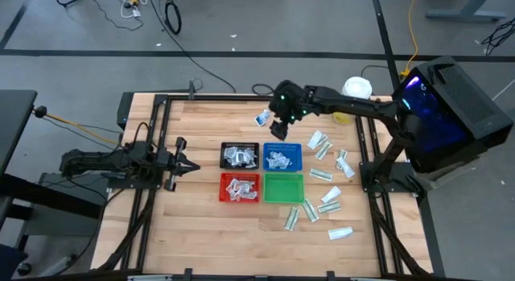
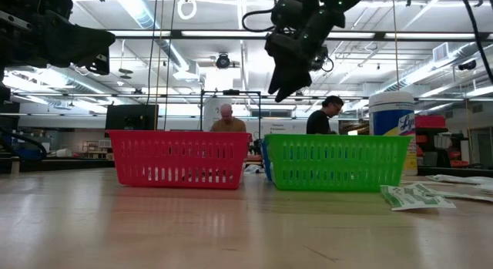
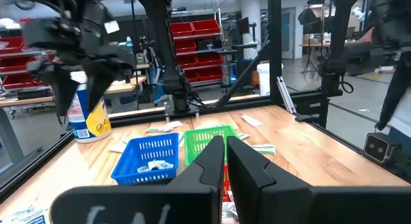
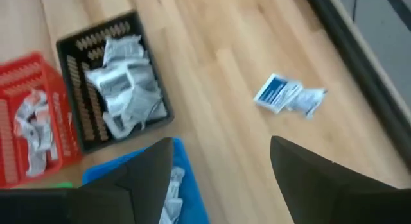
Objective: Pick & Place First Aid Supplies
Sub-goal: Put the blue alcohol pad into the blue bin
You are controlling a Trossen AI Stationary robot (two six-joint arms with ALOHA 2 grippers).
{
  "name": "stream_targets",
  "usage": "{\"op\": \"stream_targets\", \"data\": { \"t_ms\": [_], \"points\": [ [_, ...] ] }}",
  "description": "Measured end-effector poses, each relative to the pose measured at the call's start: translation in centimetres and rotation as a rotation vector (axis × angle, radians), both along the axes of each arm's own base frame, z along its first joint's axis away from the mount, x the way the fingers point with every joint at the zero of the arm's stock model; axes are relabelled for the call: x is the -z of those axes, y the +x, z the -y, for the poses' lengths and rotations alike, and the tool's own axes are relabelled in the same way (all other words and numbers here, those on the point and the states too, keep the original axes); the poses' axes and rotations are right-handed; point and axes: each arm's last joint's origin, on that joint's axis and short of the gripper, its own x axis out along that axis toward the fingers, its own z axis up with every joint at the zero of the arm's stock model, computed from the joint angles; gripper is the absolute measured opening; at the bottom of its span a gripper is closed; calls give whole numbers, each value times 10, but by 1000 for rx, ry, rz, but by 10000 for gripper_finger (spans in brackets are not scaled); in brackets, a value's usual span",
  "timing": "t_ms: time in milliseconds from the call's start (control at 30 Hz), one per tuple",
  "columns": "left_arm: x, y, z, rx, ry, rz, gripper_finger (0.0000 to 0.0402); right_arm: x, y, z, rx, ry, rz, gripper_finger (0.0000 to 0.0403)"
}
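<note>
While your right gripper [image 1: 278, 130] hangs above the table just behind the blue tray [image 1: 283, 158], its fingers stand apart and hold nothing. One squarish packet with blue print [image 4: 286, 95] lies touching another whitish one on the bare wood beside it, near the table's rear edge.

You have four mesh trays set in a square at the middle of the table. Your black tray [image 1: 240, 156] holds a heap of whitish packets, and your red tray [image 1: 240, 188] holds several more. Your blue tray carries a few white packets. Your green tray [image 1: 283, 188] shows nothing inside from above.

You still have many narrow white-and-green packets [image 1: 321, 175] scattered on the wood to the right of the trays, some touching one another, some near the front edge.

Your white jar [image 2: 391, 118] stands at the rear right corner; its blue and yellow label carries white lettering, which you can read as Lysol.

Your left gripper [image 1: 183, 163] waits at the left side of the table, pointing at the trays, its fingers clenched together on nothing.
</note>
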Motion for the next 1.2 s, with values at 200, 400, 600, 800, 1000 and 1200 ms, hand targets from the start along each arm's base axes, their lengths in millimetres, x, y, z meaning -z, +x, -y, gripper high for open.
{"op": "stream_targets", "data": {
  "t_ms": [200,400,600,800,1000,1200],
  "points": [
    [0,0,0,0,0,0,25,-10,8,26,76,8,7,262],
    [0,0,0,0,0,0,25,8,17,49,124,27,-20,262],
    [0,0,0,0,0,0,25,33,23,66,161,26,-55,262],
    [0,0,0,0,0,0,25,57,31,86,220,-17,-54,262],
    [0,0,0,0,0,0,25,81,32,104,286,12,-61,262],
    [0,0,0,0,0,0,25,93,29,114,319,38,-80,262]
  ]
}}
